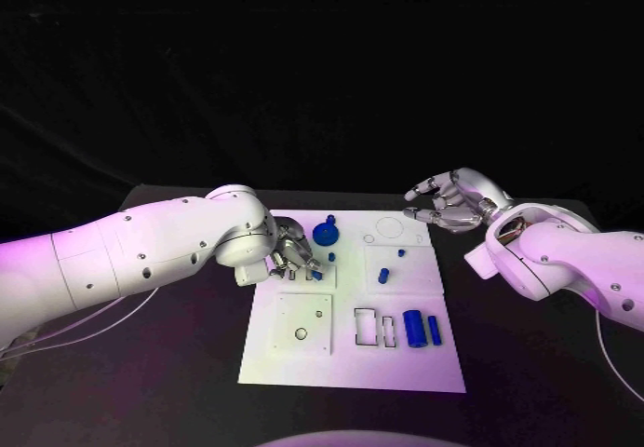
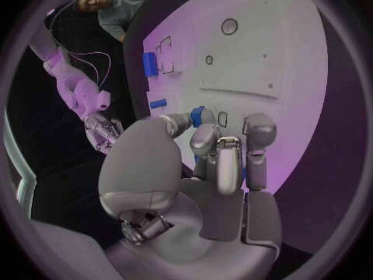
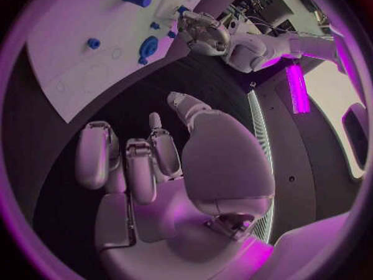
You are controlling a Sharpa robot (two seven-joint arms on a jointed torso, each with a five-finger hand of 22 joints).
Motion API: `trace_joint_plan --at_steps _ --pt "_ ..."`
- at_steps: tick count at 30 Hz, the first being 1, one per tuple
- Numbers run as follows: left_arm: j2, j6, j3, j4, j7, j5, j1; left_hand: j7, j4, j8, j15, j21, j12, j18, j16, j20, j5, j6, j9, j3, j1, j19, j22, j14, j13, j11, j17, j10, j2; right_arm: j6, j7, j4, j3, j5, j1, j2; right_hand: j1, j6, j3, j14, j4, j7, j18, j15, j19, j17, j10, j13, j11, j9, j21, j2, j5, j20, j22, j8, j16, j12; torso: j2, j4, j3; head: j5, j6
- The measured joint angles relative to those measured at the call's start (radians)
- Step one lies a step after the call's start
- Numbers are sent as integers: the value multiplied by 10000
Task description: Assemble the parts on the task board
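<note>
The black table [image 1: 537, 372] lies before me, and in its middle the white rectangular task board [image 1: 352, 368], with its cut-out recesses. My left hand [image 1: 290, 253] is above the board's far left part; my right hand [image 1: 449, 202] hangs above the table just off the board's far right corner, its fingers [image 3: 97, 152] loosely curled and apart, nothing in them.

On the near right of the board lie two blue cylinders [image 1: 416, 328], the thicker beside the thinner, loose beside empty rectangular slots. A round blue knob-like part [image 1: 327, 230] sits at the far middle, and a small blue peg [image 1: 384, 275] near the centre, with a still smaller blue piece past it. I judge the job barely begun: most recesses are empty.

In my left wrist view, my left fingers [image 2: 225, 162] close around a small blue part [image 2: 198, 115] over the board, and I take it to be pinched, though the contact is partly hidden. Whether that part already stands in a hole I cannot tell.
</note>
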Motion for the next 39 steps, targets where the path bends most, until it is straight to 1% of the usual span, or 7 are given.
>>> trace_joint_plan --at_steps 7,9,10,11,14,16,39 --pt "-211 -367 -4 285 91 31 -2 -1 27 140 1 0 0 1 0 0 33 -2 12 28 -178 0 89 1 5 0 0 0 -97 38 -28 -3 -2 0 -13 -7 0 0 0 0 0 0 0 0 0 -1 0 -1 0 -1 0 0 0 0 -1 0 0 0 8 0 -12 18 1" --pt "-250 -454 -23 344 121 -21 -6 -1 26 142 1 0 0 1 0 0 208 -3 13 29 -243 0 122 0 12 0 0 0 -140 44 -33 -4 -3 0 -17 -9 0 0 0 0 0 0 0 0 0 -1 0 -1 0 -1 0 0 0 0 -1 0 0 0 9 0 -12 25 -7" --pt "-274 -509 -40 378 141 -76 -9 0 -369 144 1 0 0 2 0 0 270 -4 14 425 -326 0 138 0 18 -1 0 2 -141 47 -35 -5 -4 0 -20 -10 0 0 0 0 0 0 0 0 0 -1 0 -1 0 -1 0 0 0 0 -1 0 0 0 9 0 -12 27 -12" --pt "-292 -549 -54 401 156 -128 -12 17 -525 165 1 0 0 2 0 0 346 -22 14 580 -373 0 158 1 29 -18 0 19 -187 50 -37 -5 -4 0 -23 -10 0 0 0 0 0 0 1 0 0 -1 0 -1 0 -1 0 0 0 0 -1 0 0 0 9 0 -12 32 -17" --pt "-350 -671 -110 474 208 -375 -25 17 -525 256 1 6 0 3 0 -24 732 -21 14 581 -423 25 228 1 53 -54 0 57 -237 57 -42 -4 -4 0 -29 -12 0 0 0 0 0 0 0 0 0 -1 0 -2 0 -1 0 0 0 0 -2 0 0 0 9 0 -11 39 -28" --pt "-378 -734 -137 516 235 -563 -40 17 -525 261 1 51 0 1 0 -16 817 -21 13 580 -515 63 266 1 71 -54 0 57 -249 60 -44 -4 -4 0 -35 -15 0 0 0 0 0 0 0 0 0 -1 0 -2 0 -2 0 0 0 0 -2 0 0 0 8 2 -12 47 -34" --pt "-307 -1141 -241 571 227 -2037 -188 78 -525 268 -33 169 152 3 38 -35 935 46 -17 580 -582 186 470 36 221 -86 -1 167 -316 84 -50 -10 -5 -1 -107 0 -1 0 28 0 28 0 0 0 0 -3 0 -4 0 5 0 -1 0 0 -4 0 0 0 24 -23 -9 70 -16"
